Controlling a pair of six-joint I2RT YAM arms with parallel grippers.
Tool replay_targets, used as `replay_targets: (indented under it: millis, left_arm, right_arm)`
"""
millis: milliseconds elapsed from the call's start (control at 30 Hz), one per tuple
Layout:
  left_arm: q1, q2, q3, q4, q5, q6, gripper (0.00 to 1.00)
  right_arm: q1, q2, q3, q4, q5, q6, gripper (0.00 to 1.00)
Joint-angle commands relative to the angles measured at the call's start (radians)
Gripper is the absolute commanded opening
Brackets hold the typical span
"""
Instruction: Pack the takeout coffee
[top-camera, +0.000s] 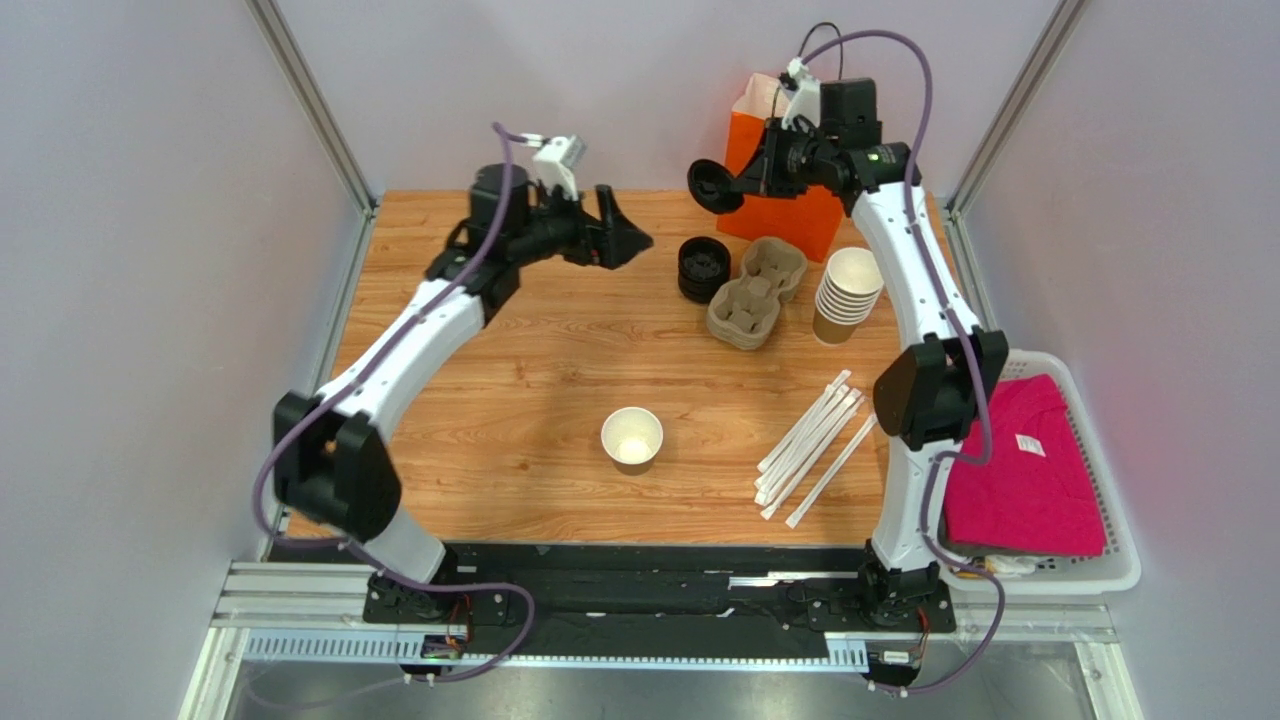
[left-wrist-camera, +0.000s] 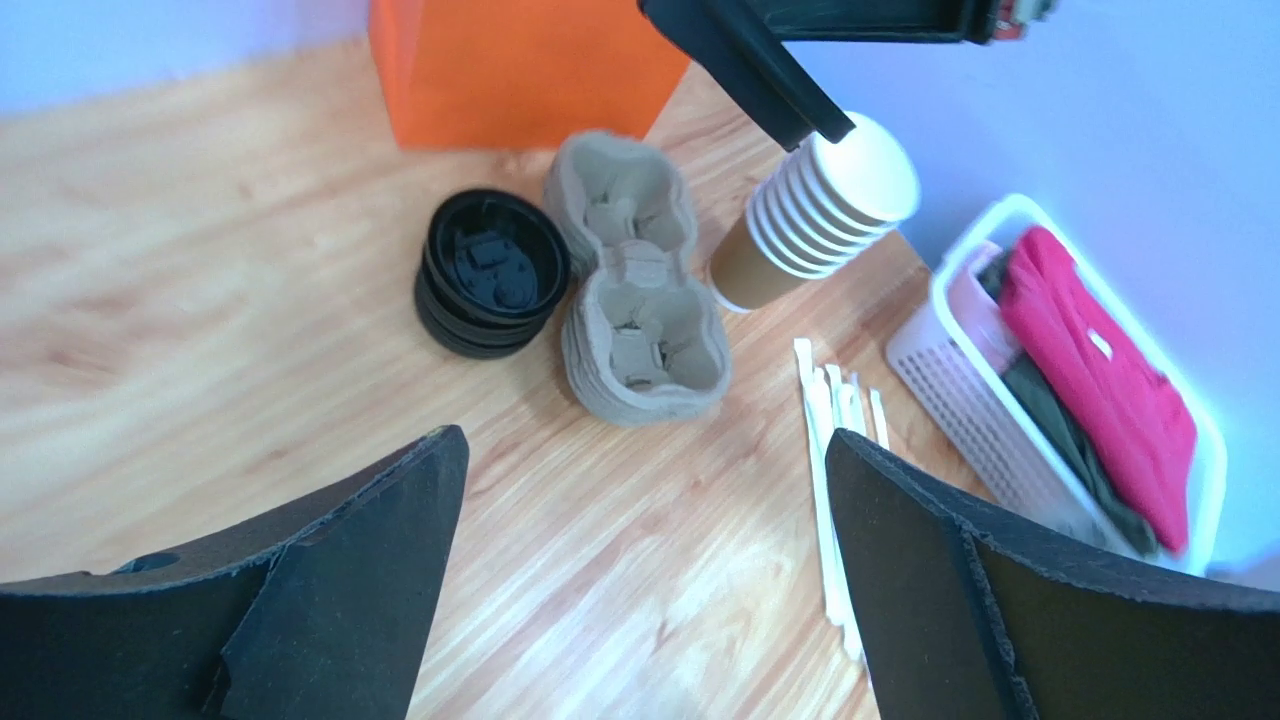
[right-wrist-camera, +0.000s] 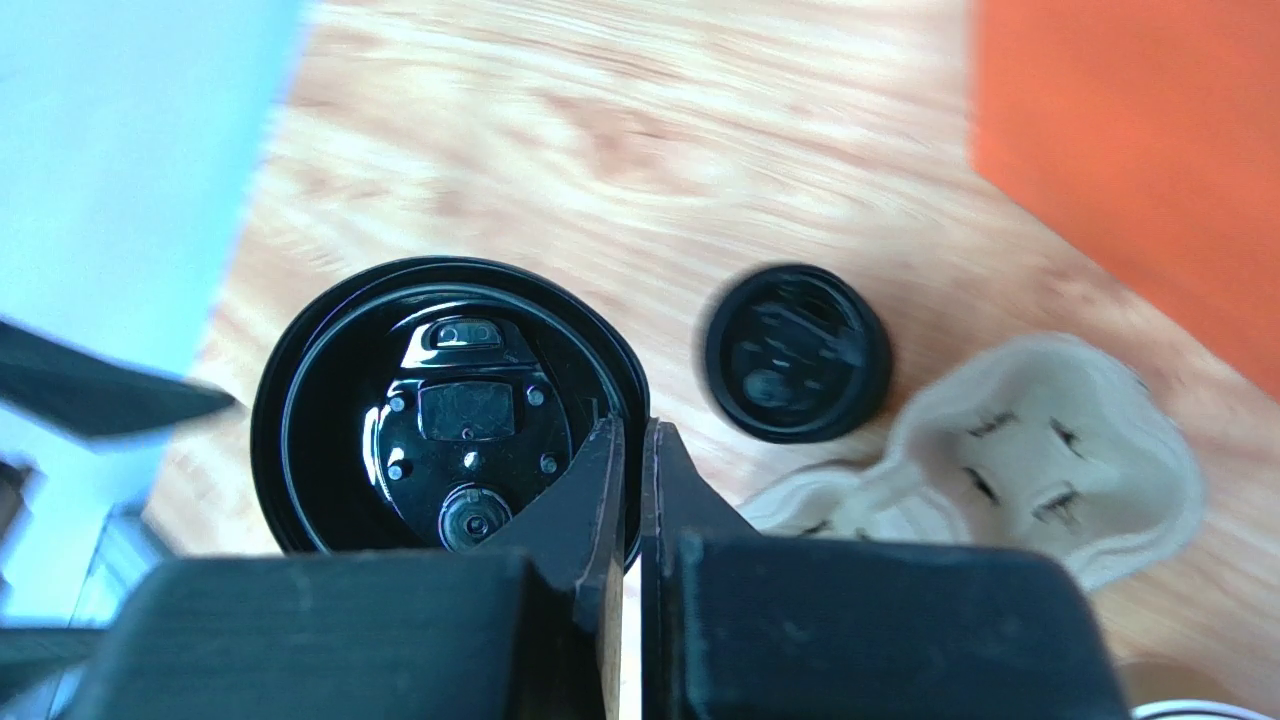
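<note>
Lidless paper cup (top-camera: 631, 437) upright on the counter (top-camera: 496, 375), well nearer than the pulp carrier (top-camera: 756, 290) and to its left; left arm's fingers (left-wrist-camera: 346, 570) spread wide and empty, raised left of the carrier; right arm's fingers (right-wrist-camera: 579, 510) clamped on the rim of a black lid (right-wrist-camera: 346, 435), aloft beyond the carrier.

A glossy black plastic lid (right-wrist-camera: 451, 405) caught the light above the smooth, pale wood-grain table (top-camera: 496, 375), as did the shiny stack of lids (left-wrist-camera: 492, 270). The moulded-pulp cup carriers (left-wrist-camera: 639, 278) looked rough and matt. The lone paper cup (top-camera: 633, 437) showed a smooth white inside; the stacked cups (left-wrist-camera: 819, 210) wore matt tan paper. Soft pink cloth (top-camera: 1037, 465) lay in a white plastic basket (top-camera: 1104, 570).
</note>
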Motion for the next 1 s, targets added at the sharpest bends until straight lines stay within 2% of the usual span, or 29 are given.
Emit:
replay_targets:
  millis: [0, 67, 133, 167, 233, 300, 333, 467, 567, 633, 700, 833, 967]
  left_arm:
    - [0.055, -0.219, -0.094, -0.16, 0.242, 0.377, 0.98]
    - [0.047, -0.348, -0.108, -0.252, 0.285, 0.556, 0.99]
    - [0.038, -0.45, -0.119, -0.39, 0.247, 0.74, 0.99]
    - [0.027, -0.484, -0.124, -0.454, 0.204, 0.783, 0.99]
    - [0.02, -0.579, -0.139, -0.5, 0.189, 0.93, 0.99]
    - [-0.029, -0.638, -0.162, -0.543, 0.155, 1.032, 0.99]
    - [-0.08, -0.684, -0.168, -0.565, 0.149, 1.145, 0.99]
    - [-0.252, -0.753, -0.208, -0.662, 0.053, 1.309, 0.98]
    - [-0.384, -0.764, -0.242, -0.68, -0.067, 1.392, 0.95]
    - [-0.463, -0.747, -0.245, -0.701, -0.107, 1.425, 0.86]
    - [-0.502, -0.726, -0.237, -0.735, -0.127, 1.449, 0.79]
    - [-0.582, -0.672, -0.221, -0.752, -0.185, 1.451, 0.74]
    - [-0.608, -0.631, -0.199, -0.751, -0.183, 1.425, 0.66]
  right_arm:
    - [0.005, -0.167, -0.102, -0.046, -0.236, -0.089, 0.0]
    - [0.022, -0.218, -0.177, -0.058, -0.34, -0.11, 0.0]
    - [0.06, -0.294, -0.308, -0.058, -0.388, -0.122, 0.0]
    - [0.078, -0.322, -0.349, -0.066, -0.411, -0.159, 0.0]
    - [0.143, -0.382, -0.435, -0.104, -0.413, -0.202, 0.0]
    - [0.204, -0.423, -0.478, -0.127, -0.416, -0.251, 0.0]
    - [0.223, -0.434, -0.512, -0.145, -0.414, -0.257, 0.0]
    - [0.306, -0.443, -0.569, -0.181, -0.414, -0.267, 0.0]
    - [0.359, -0.427, -0.572, -0.231, -0.416, -0.28, 0.0]
    - [0.382, -0.419, -0.577, -0.25, -0.416, -0.276, 0.0]
    - [0.395, -0.41, -0.589, -0.256, -0.432, -0.268, 0.0]
    - [0.427, -0.405, -0.606, -0.267, -0.44, -0.271, 0.0]
    - [0.464, -0.411, -0.612, -0.28, -0.42, -0.285, 0.0]
